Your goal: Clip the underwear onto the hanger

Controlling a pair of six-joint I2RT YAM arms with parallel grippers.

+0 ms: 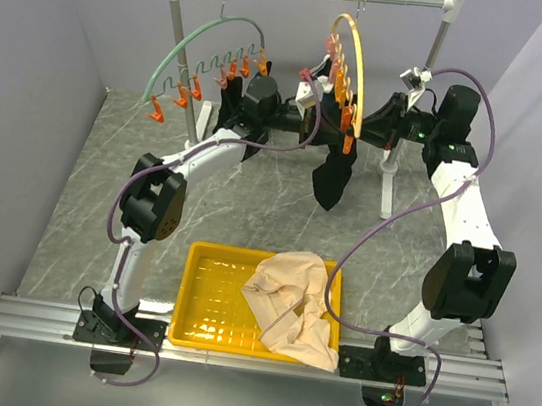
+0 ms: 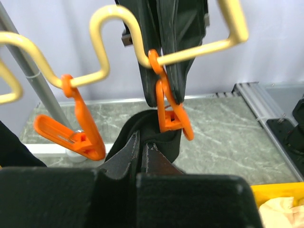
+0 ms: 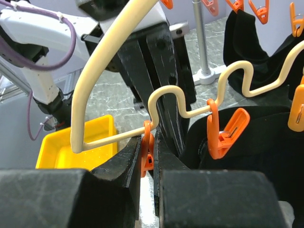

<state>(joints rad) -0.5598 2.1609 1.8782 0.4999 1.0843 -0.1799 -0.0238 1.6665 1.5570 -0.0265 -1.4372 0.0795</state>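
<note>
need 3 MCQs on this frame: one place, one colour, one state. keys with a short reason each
1. Where is the beige garment? A) on a shelf B) in the yellow tray, at its right end C) in a blue bucket
2. What colour are the clips on the pale yellow hanger? A) orange B) blue C) white
3. What is the right gripper doing? A) open over the tray B) holding the beige garment C) shut on an orange clip

B: it lies bunched in the tray in the top view.
A: every clip shows orange.
C: its fingers pinch the clip in the right wrist view.
</note>
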